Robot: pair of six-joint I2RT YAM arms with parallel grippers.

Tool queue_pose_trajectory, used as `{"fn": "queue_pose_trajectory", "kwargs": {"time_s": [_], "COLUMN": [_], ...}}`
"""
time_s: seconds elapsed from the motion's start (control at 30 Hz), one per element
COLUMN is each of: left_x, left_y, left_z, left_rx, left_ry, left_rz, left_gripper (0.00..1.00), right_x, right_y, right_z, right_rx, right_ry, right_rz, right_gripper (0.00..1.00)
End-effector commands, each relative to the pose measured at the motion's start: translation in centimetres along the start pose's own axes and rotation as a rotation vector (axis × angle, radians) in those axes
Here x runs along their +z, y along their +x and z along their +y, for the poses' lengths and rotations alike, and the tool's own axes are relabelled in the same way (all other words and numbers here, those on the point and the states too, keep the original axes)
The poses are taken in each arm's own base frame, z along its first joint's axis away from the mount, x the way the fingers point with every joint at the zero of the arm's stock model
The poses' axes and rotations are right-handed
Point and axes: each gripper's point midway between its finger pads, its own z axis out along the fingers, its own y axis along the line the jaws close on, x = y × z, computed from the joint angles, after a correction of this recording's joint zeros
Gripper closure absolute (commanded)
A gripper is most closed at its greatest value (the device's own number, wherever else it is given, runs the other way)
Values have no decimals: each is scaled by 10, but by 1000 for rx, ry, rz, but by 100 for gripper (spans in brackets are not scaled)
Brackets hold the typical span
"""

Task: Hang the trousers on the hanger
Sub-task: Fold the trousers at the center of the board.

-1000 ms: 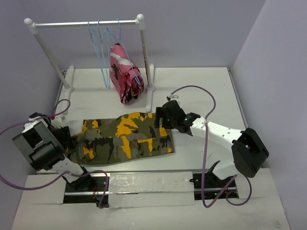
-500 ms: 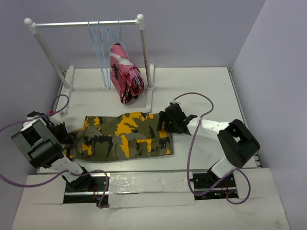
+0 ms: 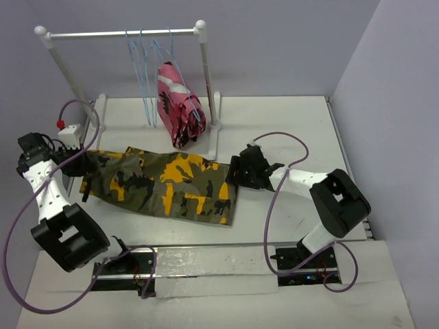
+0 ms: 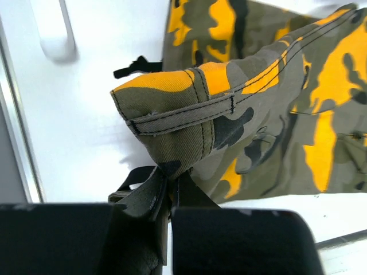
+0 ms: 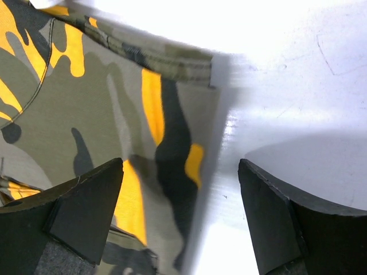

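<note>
The olive, black and orange camouflage trousers [image 3: 164, 184] lie spread across the middle of the table. My left gripper [image 3: 84, 170] is shut on their left end, pinching a fold of cloth [image 4: 189, 114] between its fingers [image 4: 229, 240]. My right gripper [image 3: 236, 177] is open and straddles the trousers' right edge [image 5: 172, 143], with one finger [image 5: 86, 212] over the cloth and the other over bare table. Several light-blue wire hangers [image 3: 145, 75] hang on the rail at the back.
A white rail stand [image 3: 123, 33] stands at the back left, with its feet [image 3: 214, 140] on the table. A pink, white and black camouflage garment [image 3: 177, 103] hangs from it on a hanger. Purple cables loop beside both arms.
My left gripper has swung up and back, dragging the trousers' left end toward the back left. The cloth has stretched out and slid left. My right gripper stayed by the right edge.
</note>
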Motion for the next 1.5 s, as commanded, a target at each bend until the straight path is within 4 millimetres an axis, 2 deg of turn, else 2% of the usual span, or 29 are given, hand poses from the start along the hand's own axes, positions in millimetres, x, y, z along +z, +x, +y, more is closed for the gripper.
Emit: {"fn": "queue_pose_trajectory", "kwargs": {"time_s": [0.0,0.1,0.27,0.43,0.47,0.5,0.53,0.6,0.63,0.67,0.73,0.8,0.87,0.93,0.97,1.0,1.07,1.17,1.2,1.23,1.27,1.33,1.43,1.47], "left_x": [-13,-6,26,71,82,81,91,101,103,105,108,108,106,103,99,95,91,83,81,77,73,69,57,51], "left_y": [-31,-41,-57,-57,-48,-50,-41,-27,-23,-19,-8,-2,6,9,13,15,20,27,29,30,30,27,12,2], "left_z": [-19,-21,-9,36,43,48,52,61,62,64,69,71,72,72,73,73,70,63,60,55,52,44,35,30], "left_rx": [64,80,79,32,-1,2,-23,-51,-64,-74,-99,-113,-128,-134,-142,-148,-153,-163,-163,-165,-165,-167,-165,-166], "left_ry": [58,65,31,-123,-134,-157,-161,-189,-196,-204,-235,-256,-279,-295,-312,-326,-334,-328,-324,-312,-302,-271,-247,-232], "left_rz": [-74,-83,-86,-47,-16,-19,8,49,62,75,104,120,138,145,154,161,175,199,203,208,211,202,169,143], "left_gripper": [100,100,100,99,98,98,94,87,83,78,65,58,51,50,48,45,42,33,26,23,15,13,12,12], "right_x": [7,7,7,4,2,2,0,-3,-3,-3,-1,1,4,6,7,7,7,2,-1,-5,-10,-16,-27,-31], "right_y": [3,3,2,6,8,9,13,18,19,20,19,13,-5,-18,-35,-48,-58,-63,-63,-61,-62,-63,-73,-77], "right_z": [-4,-3,0,4,7,7,11,11,11,10,7,4,2,3,7,4,-3,-8,-11,-16,-20,-25,-38,-39], "right_rx": [9,0,-10,-16,-13,-11,-9,9,11,11,3,-8,-45,-85,-101,-132,-168,-209,-222,-244,-253,-256,-226,-213], "right_ry": [14,6,-6,-32,-52,-54,-84,-102,-103,-102,-81,-60,-32,-16,-8,16,37,2,1,2,1,-3,2,-12], "right_rz": [15,14,14,32,49,47,62,75,74,76,74,63,30,12,-14,-24,-32,-11,-6,-2,-7,-15,-42,-44], "right_gripper": [12,13,15,17,17,17,18,28,41,44,67,77,86,92,100,100,100,100,100,100,100,98,74,48]}}
